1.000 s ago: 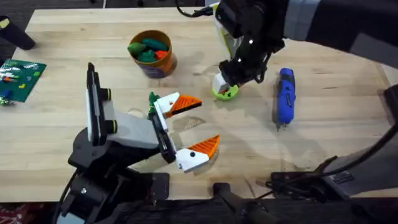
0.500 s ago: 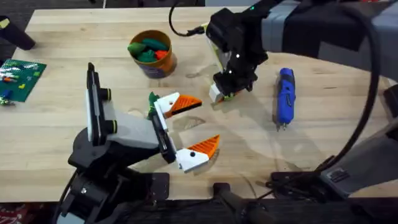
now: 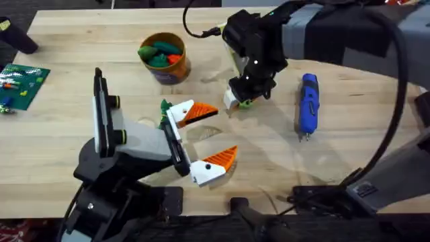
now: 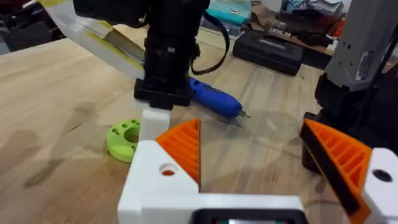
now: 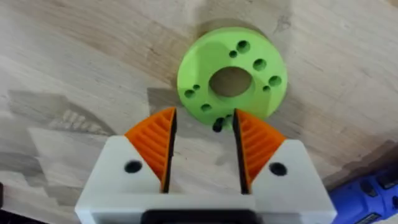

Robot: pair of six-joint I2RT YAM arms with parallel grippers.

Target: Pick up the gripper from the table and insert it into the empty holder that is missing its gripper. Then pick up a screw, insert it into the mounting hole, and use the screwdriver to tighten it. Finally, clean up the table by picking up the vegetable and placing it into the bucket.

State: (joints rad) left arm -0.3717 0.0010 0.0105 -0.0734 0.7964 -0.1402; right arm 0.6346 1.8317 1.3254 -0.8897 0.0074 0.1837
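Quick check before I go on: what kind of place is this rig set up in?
Likely a robotics lab or workshop bench. A wooden plank table holds a blue electric screwdriver, a lime-green disc drilled with mounting holes, and a green circuit board at one edge.

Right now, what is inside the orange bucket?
The bucket holds green pieces and one orange piece, piled at the top. Anything under them is covered.

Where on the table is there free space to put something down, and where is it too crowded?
Bare table lies right of the screwdriver, and left of the bucket, between it and the green board. The middle is crowded: the left tool is open there, and the right tool hangs open over the lime-green disc.
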